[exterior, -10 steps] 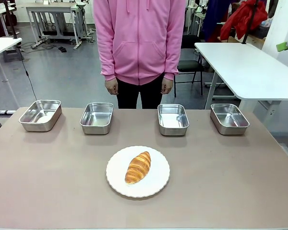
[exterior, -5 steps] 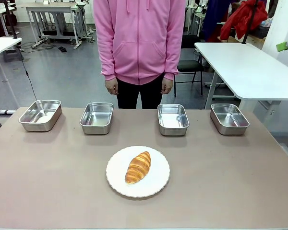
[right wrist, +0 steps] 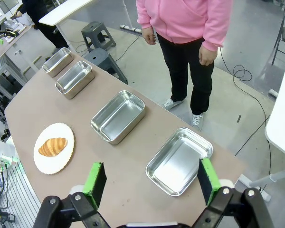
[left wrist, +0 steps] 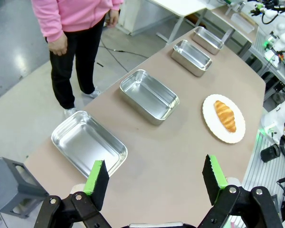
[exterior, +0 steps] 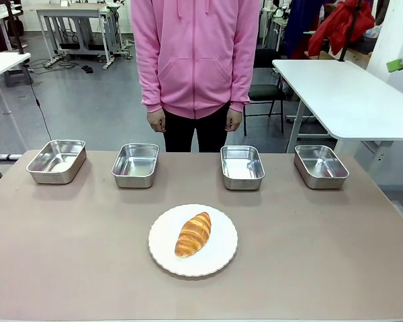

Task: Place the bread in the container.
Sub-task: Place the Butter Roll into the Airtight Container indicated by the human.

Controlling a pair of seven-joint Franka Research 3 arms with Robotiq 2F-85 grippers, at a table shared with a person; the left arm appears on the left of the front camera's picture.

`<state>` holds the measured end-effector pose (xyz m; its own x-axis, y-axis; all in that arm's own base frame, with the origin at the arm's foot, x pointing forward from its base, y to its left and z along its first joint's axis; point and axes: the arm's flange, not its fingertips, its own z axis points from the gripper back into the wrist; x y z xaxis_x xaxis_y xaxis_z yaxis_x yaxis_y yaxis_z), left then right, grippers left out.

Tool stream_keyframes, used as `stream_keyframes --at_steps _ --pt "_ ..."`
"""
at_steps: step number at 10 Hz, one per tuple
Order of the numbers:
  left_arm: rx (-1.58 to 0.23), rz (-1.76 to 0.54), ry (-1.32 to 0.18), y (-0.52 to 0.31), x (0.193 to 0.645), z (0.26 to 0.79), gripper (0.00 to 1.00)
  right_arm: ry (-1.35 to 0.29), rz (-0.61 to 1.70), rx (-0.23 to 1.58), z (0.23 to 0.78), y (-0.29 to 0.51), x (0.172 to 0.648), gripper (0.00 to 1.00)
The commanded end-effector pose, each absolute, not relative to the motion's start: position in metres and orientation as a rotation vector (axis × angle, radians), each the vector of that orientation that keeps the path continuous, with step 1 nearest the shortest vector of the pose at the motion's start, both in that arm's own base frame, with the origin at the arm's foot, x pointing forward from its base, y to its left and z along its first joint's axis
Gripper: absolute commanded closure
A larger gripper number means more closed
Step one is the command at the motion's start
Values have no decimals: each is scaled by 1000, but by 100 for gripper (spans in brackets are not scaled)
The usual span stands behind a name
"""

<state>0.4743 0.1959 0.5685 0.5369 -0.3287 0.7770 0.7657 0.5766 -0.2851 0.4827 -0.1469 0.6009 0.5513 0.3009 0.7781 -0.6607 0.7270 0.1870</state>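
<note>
Jaws, left and right, stand spread and empty, bases cropped; bread rests on plate.

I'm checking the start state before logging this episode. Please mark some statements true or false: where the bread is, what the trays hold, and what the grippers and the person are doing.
1. The bread lies on the white plate. True.
2. Four steel trays stand in a row beyond the plate. True.
3. One of the steel trays already holds food. False: all four are empty.
4. The left gripper is shut on the bread. False: its jaws are open and hold nothing.
5. The right gripper is open. True.
6. The person's hands rest on the table. False: they hang at the person's sides, off the table.
</note>
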Motion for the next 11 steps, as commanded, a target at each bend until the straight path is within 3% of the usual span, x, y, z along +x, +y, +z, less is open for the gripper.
stream_keyframes --at_steps 1,11 --pt "-672 -726 -744 196 473 569 0 -803 602 505 601 -146 483 0" --pt "-672 -726 -744 196 473 569 0 -803 602 505 601 -146 483 0"
